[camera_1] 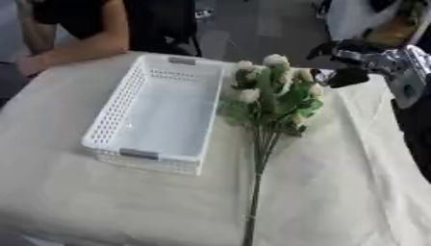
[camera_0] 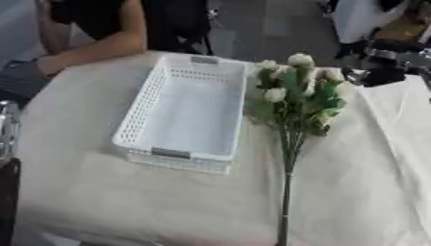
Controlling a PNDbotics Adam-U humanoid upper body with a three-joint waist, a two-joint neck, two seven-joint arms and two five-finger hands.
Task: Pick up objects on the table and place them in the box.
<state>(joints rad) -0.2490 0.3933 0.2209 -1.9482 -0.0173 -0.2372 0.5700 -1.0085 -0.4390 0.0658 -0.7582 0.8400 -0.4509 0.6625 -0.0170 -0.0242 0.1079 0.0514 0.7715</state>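
In the left eye view, a white perforated basket (camera_0: 185,115) sits on the cloth-covered worktop (camera_0: 101,202), its long side running away from the camera and its inside bare. Just right of the basket lies a bunch of artificial flowers (camera_0: 301,93), cream blooms and green leaves level with the basket's far half, the thin stem trailing down past the basket's near corner toward the worktop's near edge; the leaves come very close to the basket's right rim, though contact cannot be made out. Right of the blooms, the right robot hand (camera_0: 380,72) shows as a dark shape at the frame edge. In the right eye view, that right robot hand (camera_1: 349,74) hangs just right of the flower heads, apart from them and holding nothing; its fingers are spread wide.
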